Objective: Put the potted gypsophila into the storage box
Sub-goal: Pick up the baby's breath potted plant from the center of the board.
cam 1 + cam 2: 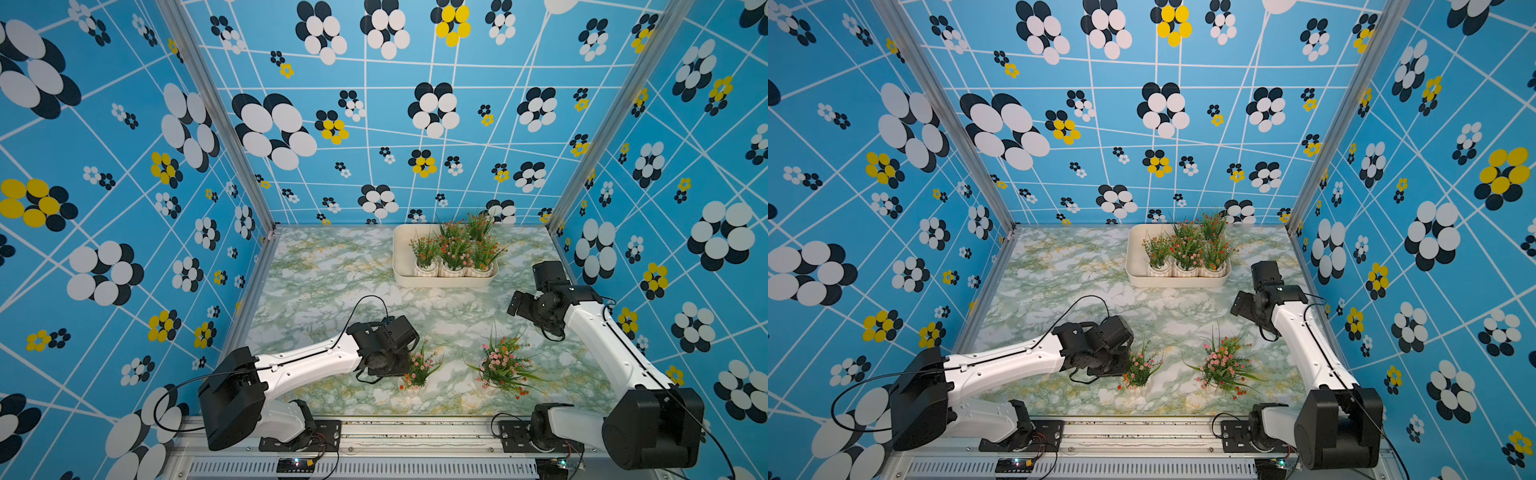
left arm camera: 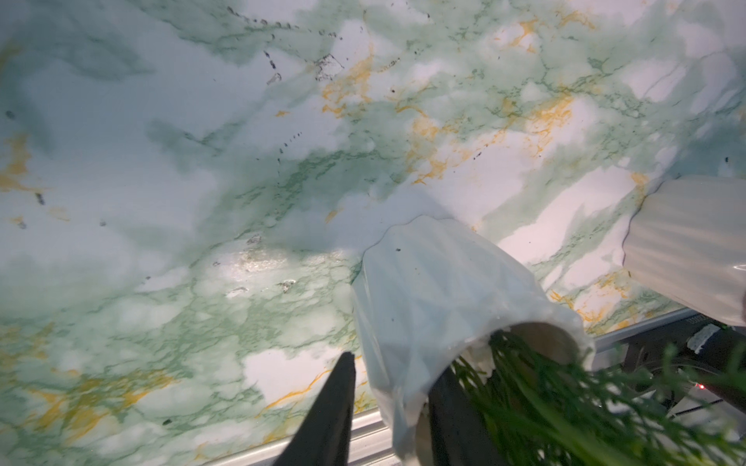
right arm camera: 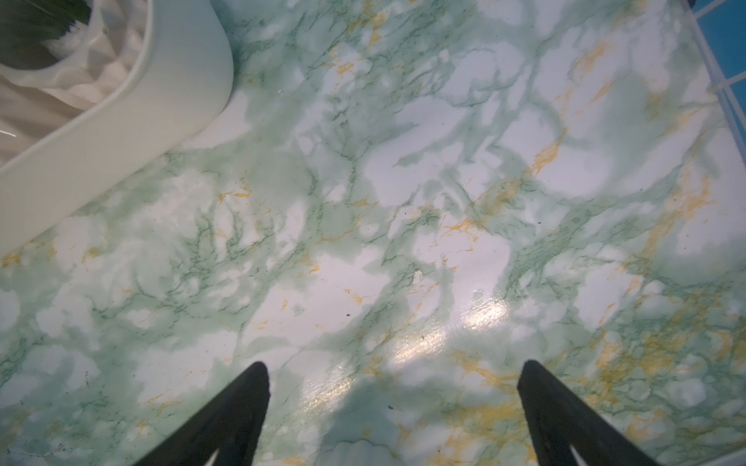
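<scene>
The left claw (image 2: 397, 365) straddles the ribbed wall of a potted gypsophila (image 2: 428, 290); whether it pinches is unclear. The right claw (image 3: 395, 364) gapes empty over marbled tabletop (image 3: 363, 201).

Both top views are taken from high above the near edge of the marbled table (image 1: 332, 291), angled down toward the back wall (image 1: 374, 124), so that nearly the same scene is covered. The left wrist view is held close to a potted gypsophila (image 2: 424, 290); the right wrist view is aimed at the tabletop beside a corner of the storage box (image 3: 121, 121).
</scene>
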